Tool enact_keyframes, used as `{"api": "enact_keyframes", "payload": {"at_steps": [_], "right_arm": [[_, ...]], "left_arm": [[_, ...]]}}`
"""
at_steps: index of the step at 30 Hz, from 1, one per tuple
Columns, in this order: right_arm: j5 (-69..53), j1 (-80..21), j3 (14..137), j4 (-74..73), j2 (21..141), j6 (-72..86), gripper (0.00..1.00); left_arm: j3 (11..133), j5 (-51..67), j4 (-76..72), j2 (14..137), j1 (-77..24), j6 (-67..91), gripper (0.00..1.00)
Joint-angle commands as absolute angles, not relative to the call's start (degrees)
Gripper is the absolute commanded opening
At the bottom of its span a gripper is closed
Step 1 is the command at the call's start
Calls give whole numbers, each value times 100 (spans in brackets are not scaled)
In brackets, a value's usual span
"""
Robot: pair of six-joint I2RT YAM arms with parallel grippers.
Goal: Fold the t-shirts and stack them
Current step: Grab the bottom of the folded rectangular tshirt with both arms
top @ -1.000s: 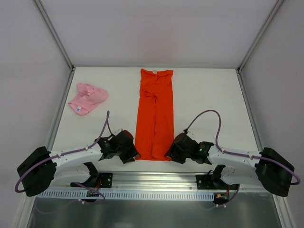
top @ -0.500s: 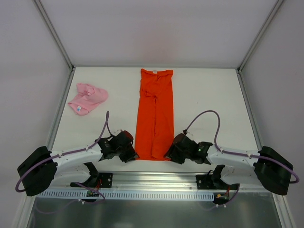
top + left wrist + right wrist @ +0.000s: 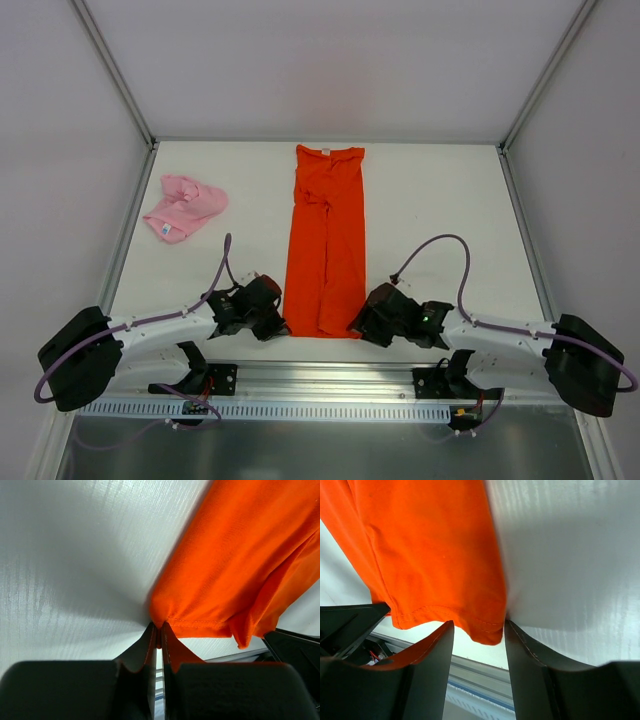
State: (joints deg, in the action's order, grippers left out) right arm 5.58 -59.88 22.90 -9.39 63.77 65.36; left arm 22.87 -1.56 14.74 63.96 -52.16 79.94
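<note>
Left wrist: orange tee (image 3: 240, 555) corner in gripper (image 3: 157, 628)

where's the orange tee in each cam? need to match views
Top external: orange tee is a long strip at table centre, its near end between the two claws.
Left wrist: fills the upper right; its hem corner is pinched in the shut left claw.
Right wrist: fills the upper left; its hem corner hangs between the open right claw fingers.
Shared landmark: the stitched near hem, seen in all three.
</note>
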Motion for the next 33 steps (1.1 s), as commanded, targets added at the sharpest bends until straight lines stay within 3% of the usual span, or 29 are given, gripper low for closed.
{"api": "enact_keyframes", "payload": {"at_steps": [1, 12, 14, 15, 17, 18, 33], "right_arm": [[1010, -6003, 1960, -1899, 6259, 6547, 50], [791, -6003, 2047, -1371, 6758, 6390, 49], [782, -5994, 2118, -1345, 6838, 6390, 35], [800, -6003, 2144, -1397, 6855, 6390, 20], [817, -5994, 2241, -1581, 6864, 6381, 4], [835, -6003, 2267, -1652, 6856, 6390, 1], [589, -6530, 2873, -2601, 6943, 6126, 1]], "left_arm": [[2109, -536, 2021, 6381, -5256, 7875, 0], [2057, -510, 1969, 6320, -5256, 7875, 0], [2022, -510, 1995, 6267, -5256, 7892, 0], [2013, -510, 2013, 6232, -5256, 7901, 0], [1995, -510, 2074, 6162, -5256, 7919, 0], [1986, -518, 2092, 6118, -5256, 7910, 0], [1925, -404, 2434, 5695, -6002, 8270, 0]]}}
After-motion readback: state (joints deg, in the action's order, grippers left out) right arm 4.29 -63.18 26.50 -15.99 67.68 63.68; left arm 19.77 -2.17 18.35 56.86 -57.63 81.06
